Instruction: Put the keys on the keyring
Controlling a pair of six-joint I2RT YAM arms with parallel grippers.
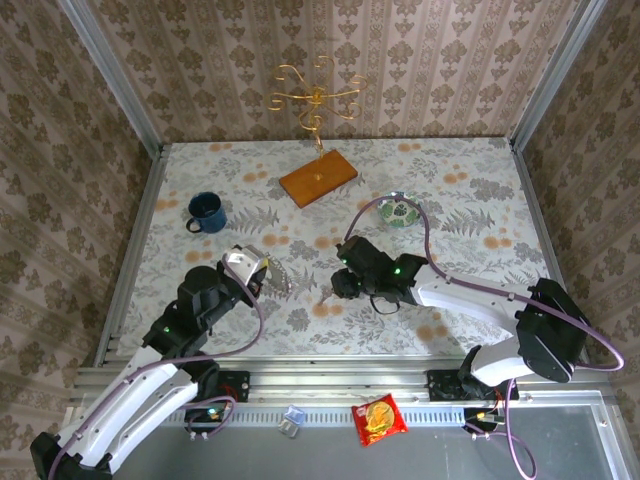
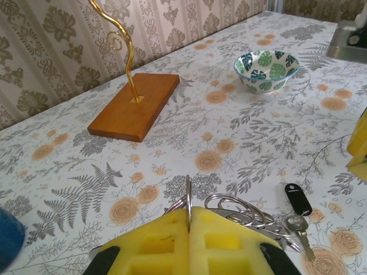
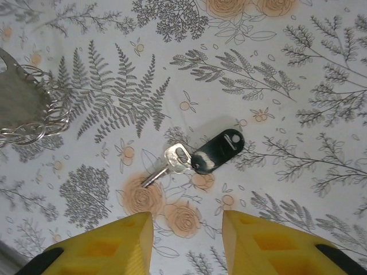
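Note:
My left gripper (image 2: pixel 189 213) is shut on the keyring (image 2: pixel 188 193), which stands upright between the yellow pads. Several more steel rings (image 2: pixel 241 209) hang off it to the right. One of the keys, a small silver key (image 3: pixel 171 161) with a black tag (image 3: pixel 218 151), lies flat on the floral tablecloth. It is just right of the rings in the left wrist view, with the black tag (image 2: pixel 298 198) pointing away. My right gripper (image 3: pixel 187 220) hovers open just above the key, with nothing between its fingers. From the top, the two grippers (image 1: pixel 262 272) (image 1: pixel 340 285) face each other at mid-table.
A wooden base (image 1: pixel 318 180) with a gold wire stand (image 1: pixel 315 98) sits at the back centre. A blue mug (image 1: pixel 205 212) stands at the left, and a green-patterned bowl (image 1: pixel 399 211) at the right. A red snack packet (image 1: pixel 380 418) lies on the rail in front of the table.

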